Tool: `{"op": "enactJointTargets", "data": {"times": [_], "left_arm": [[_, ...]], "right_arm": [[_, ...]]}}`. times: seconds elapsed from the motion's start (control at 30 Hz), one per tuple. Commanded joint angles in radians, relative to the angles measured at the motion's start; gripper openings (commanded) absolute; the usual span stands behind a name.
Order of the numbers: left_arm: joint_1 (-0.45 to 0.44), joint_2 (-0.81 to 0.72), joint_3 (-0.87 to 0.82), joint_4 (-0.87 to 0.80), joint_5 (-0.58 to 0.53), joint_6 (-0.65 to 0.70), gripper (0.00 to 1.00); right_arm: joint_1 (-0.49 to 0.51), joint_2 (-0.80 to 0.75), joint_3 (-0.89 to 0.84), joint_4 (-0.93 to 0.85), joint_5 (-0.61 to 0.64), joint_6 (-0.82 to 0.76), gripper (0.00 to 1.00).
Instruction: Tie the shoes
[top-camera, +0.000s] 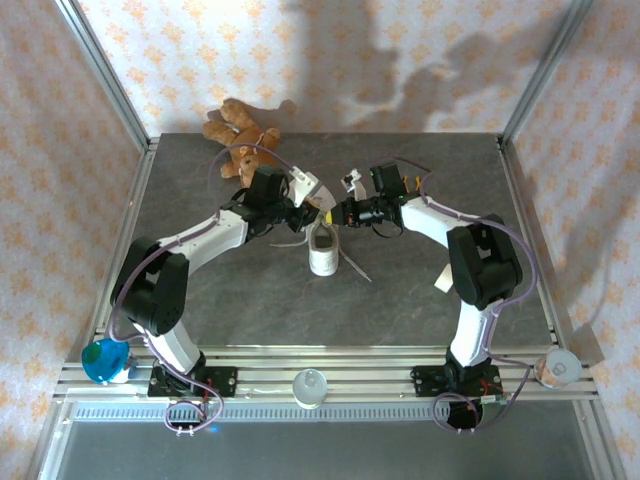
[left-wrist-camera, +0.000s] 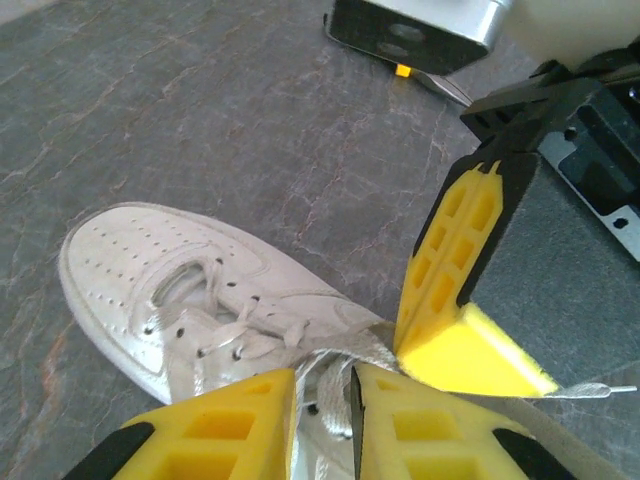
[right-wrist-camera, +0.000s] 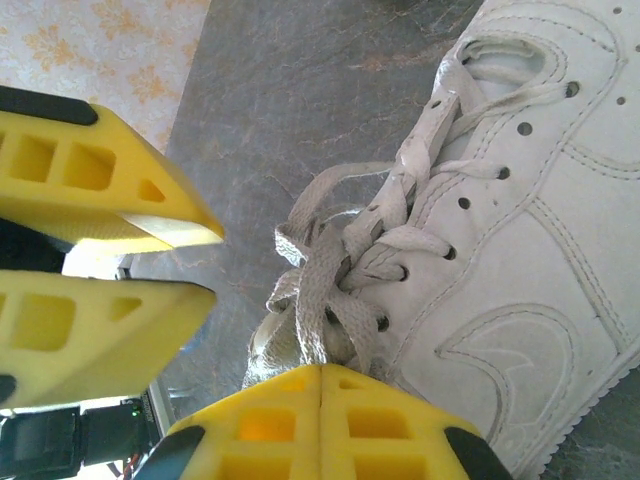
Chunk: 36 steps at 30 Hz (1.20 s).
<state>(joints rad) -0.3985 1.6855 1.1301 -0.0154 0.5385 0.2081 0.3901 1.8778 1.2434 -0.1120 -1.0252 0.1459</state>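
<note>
The shoes are one small white sneaker (top-camera: 323, 252) (left-wrist-camera: 150, 270) (right-wrist-camera: 530, 260) lying mid-table, toe away from the arm bases. Both grippers meet over its laced end. My left gripper (top-camera: 308, 212) (left-wrist-camera: 325, 385) is open by a narrow gap, and a band of white lace (left-wrist-camera: 335, 375) runs loosely through that gap. My right gripper (top-camera: 338, 213) (right-wrist-camera: 320, 372) has its yellow fingers pressed together, shut on the bunched laces (right-wrist-camera: 330, 270) at the shoe's opening. A loose lace end (left-wrist-camera: 590, 391) trails past the right gripper's fingers (left-wrist-camera: 450, 270). The left gripper's parted fingers (right-wrist-camera: 100, 190) stand close beside it.
A brown teddy bear (top-camera: 243, 135) lies at the table's far edge, behind the left arm. One lace strand (top-camera: 356, 266) trails on the grey table (top-camera: 250, 300) right of the shoe. A blue object (top-camera: 104, 360), a clear dome (top-camera: 310, 385) and a tape roll (top-camera: 558, 368) sit along the near rail.
</note>
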Motion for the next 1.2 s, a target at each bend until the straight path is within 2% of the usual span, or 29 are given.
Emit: {"op": "enactJointTargets", "data": {"times": [0.0,0.2,0.33,0.5,0.7,0.9,1.17], "left_arm": [[0.023,-0.071,-0.017,-0.004,-0.047,-0.147,0.25],[0.032,-0.046,0.046,-0.134,-0.101,-0.450,0.29],[0.015,-0.015,0.036,-0.105,-0.081,-0.597,0.32],[-0.012,0.028,0.106,-0.193,-0.116,-0.652,0.38],[-0.038,0.095,0.220,-0.347,-0.156,-0.684,0.40],[-0.045,0.126,0.232,-0.345,-0.139,-0.725,0.40],[-0.046,0.163,0.275,-0.377,-0.120,-0.740,0.39]], "right_arm": [[0.001,-0.011,-0.014,-0.001,0.006,0.004,0.00],[0.001,-0.025,-0.013,0.011,0.001,0.022,0.06],[0.001,-0.029,-0.015,0.033,-0.005,0.042,0.08],[0.002,-0.033,-0.019,0.043,-0.013,0.048,0.11],[0.002,-0.049,-0.030,0.054,-0.021,0.054,0.13],[0.002,-0.054,-0.036,0.063,-0.028,0.058,0.12],[0.003,-0.068,-0.038,0.067,-0.030,0.052,0.07]]}}
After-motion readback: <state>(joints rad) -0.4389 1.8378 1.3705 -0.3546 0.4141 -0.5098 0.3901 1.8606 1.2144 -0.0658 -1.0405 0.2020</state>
